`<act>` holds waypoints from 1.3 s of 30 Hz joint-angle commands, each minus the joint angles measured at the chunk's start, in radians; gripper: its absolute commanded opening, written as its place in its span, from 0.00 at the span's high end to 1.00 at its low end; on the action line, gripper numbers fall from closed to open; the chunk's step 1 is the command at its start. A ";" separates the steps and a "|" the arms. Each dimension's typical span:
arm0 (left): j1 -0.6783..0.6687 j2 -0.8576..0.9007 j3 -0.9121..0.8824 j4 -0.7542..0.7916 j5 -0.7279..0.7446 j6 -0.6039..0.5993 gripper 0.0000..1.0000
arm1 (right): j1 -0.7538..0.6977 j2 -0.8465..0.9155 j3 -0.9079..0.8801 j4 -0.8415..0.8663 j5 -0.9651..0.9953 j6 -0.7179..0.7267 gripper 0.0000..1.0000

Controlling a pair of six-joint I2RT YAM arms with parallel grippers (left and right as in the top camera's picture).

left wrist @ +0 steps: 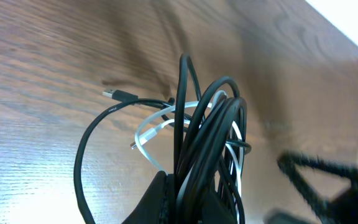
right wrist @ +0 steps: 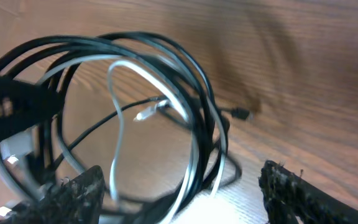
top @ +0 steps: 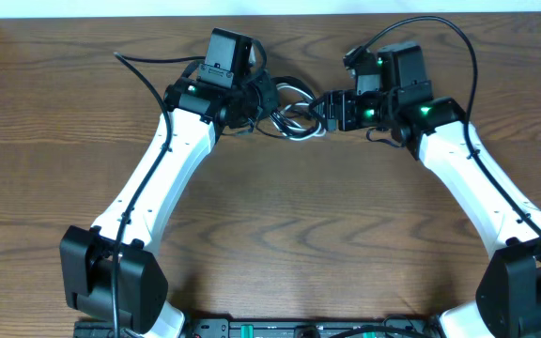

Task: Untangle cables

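Barely started, by the look of it. The cables [top: 291, 113] are one bundle, black loops with a white cable [left wrist: 148, 127] threaded through. The left fingers [left wrist: 157, 199] are clamped shut on it. The right fingers [right wrist: 79, 190] stand apart with the loops between them, gripping nothing. Overhead only shows a clump held up between the grippers [top: 299, 235]. The left wrist view shows one black strand bowing out sideways, ending in a free plug [left wrist: 110, 94].

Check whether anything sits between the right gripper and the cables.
Nothing visible does. The right gripper, fingers apart, faces the cables directly, with only bare table around them. The left gripper grips the bundle from the opposite side.
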 commanded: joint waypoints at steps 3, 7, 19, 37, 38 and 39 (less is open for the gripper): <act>0.000 -0.026 0.019 -0.037 0.098 0.131 0.92 | 0.010 0.022 0.019 0.001 0.070 -0.141 0.26; 0.000 -0.026 0.019 -0.070 0.098 0.150 0.93 | 0.010 0.042 0.018 -0.004 0.063 -0.176 0.33; 0.000 -0.026 0.019 -0.074 0.098 0.164 0.92 | 0.018 0.115 0.018 -0.071 -0.080 -0.283 0.58; 0.000 -0.026 0.018 -0.153 -0.125 0.164 0.93 | -0.121 -0.073 0.035 -0.102 -0.201 -0.166 0.99; 0.000 -0.026 0.018 -0.156 -0.129 0.166 0.93 | -0.143 -0.087 0.035 -0.115 -0.233 -0.166 0.99; 0.000 -0.026 0.018 -0.156 -0.129 0.171 0.93 | -0.170 -0.100 0.035 -0.132 -0.266 -0.166 0.99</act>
